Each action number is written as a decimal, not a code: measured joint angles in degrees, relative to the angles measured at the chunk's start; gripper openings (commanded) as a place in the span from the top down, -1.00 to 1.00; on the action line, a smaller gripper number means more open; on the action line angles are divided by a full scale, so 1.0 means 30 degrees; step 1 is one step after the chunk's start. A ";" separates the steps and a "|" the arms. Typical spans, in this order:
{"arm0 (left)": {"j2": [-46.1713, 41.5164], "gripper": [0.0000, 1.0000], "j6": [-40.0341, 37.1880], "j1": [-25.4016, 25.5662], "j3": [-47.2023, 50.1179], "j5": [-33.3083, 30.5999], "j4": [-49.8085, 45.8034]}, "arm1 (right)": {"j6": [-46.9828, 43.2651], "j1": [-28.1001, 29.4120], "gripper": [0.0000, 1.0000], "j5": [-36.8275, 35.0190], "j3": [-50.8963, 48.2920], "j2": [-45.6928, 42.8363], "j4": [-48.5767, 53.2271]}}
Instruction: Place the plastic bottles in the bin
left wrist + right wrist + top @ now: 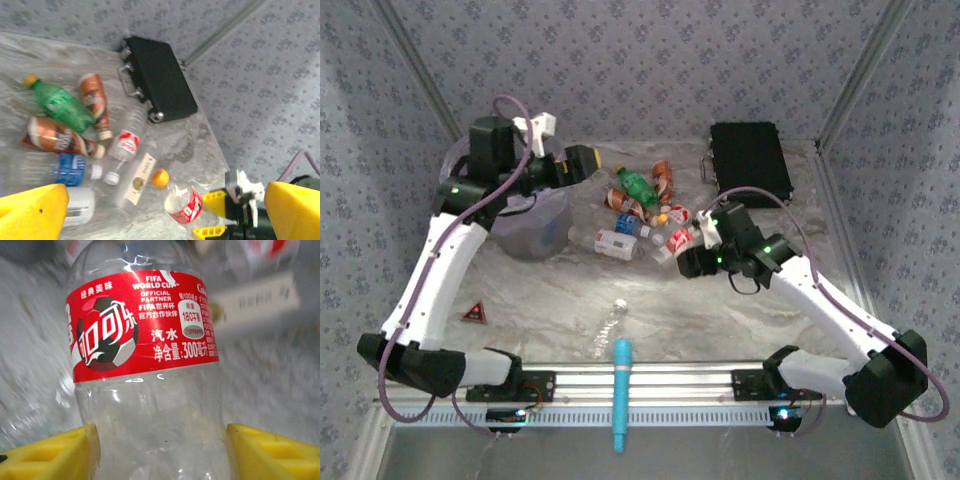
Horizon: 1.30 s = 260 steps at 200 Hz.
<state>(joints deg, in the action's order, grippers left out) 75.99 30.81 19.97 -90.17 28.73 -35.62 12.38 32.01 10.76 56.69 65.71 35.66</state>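
While the left claw (584, 160) hangs open and empty by the bin (542, 238) toward the table's far left corner, the right claw (162, 440) straddles a clear red-labelled bottle (145, 330) in the air above mid-table, a finger at each side. It holds the bottle fast. Below it, other bottles (638, 186) lie scattered toward the far edge.

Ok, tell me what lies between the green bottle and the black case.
Left wrist view: a brown bottle beside the green bottle, then bare table up to the black case.
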 measured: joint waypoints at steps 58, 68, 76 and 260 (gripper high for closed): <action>0.1945 -1.00 0.2193 0.2798 0.1698 0.1137 0.4029 | 0.0160 0.0036 -0.31 0.0947 0.1778 0.0444 -0.4874; 0.2149 -0.99 0.2645 0.3031 0.2186 0.1158 0.4685 | 0.0240 0.0168 -0.31 0.0903 0.1829 0.0597 -0.5617; 0.2390 -1.00 0.3031 0.3271 0.2499 0.1209 0.5144 | 0.0306 0.0313 -0.31 0.0845 0.1829 0.0685 -0.6127; 0.4969 -0.12 0.5049 0.4612 0.1625 0.1698 0.7512 | -0.0255 0.1188 -0.83 0.0219 0.2259 0.2055 -0.9442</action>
<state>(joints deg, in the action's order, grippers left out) 90.89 45.95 33.80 -85.30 33.82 -13.08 11.62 35.57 11.42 63.46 71.88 7.33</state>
